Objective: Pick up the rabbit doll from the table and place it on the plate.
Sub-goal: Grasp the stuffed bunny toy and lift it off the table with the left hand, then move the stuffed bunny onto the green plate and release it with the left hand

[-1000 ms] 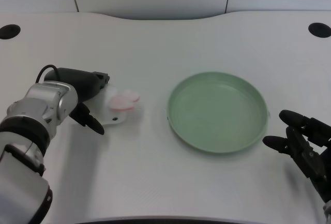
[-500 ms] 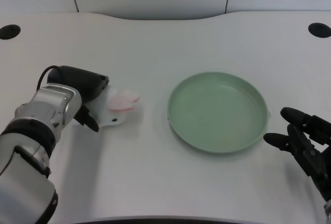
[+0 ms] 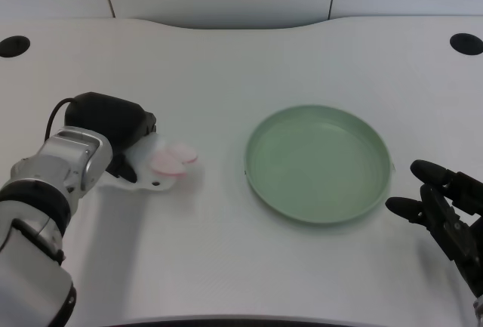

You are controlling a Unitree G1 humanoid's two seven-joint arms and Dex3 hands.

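You have the left hand (image 3: 121,134) at the left of the frame, a little above mid-height, with its silver forearm (image 3: 53,183) running down toward the lower left corner. The black body of the hand sits against the left side of the rabbit doll (image 3: 160,165), which lies on the white table (image 3: 226,63) just right of the hand. The doll is white with pink ears; the ears point right, toward the plate, and a small dark spot shows near its lower edge. From this view you cannot tell how the fingers are set: the back of the hand covers most of them, so whether they are closed on the doll or only resting against it is unclear, and whether the doll is lifted off the surface cannot be judged either. The green plate (image 3: 318,163) sits right of centre, well apart from the doll, with a bare strip of table between them. You can see two round black holes in the tabletop, one at the upper left edge (image 3: 13,45) and one at the upper right edge (image 3: 466,43).
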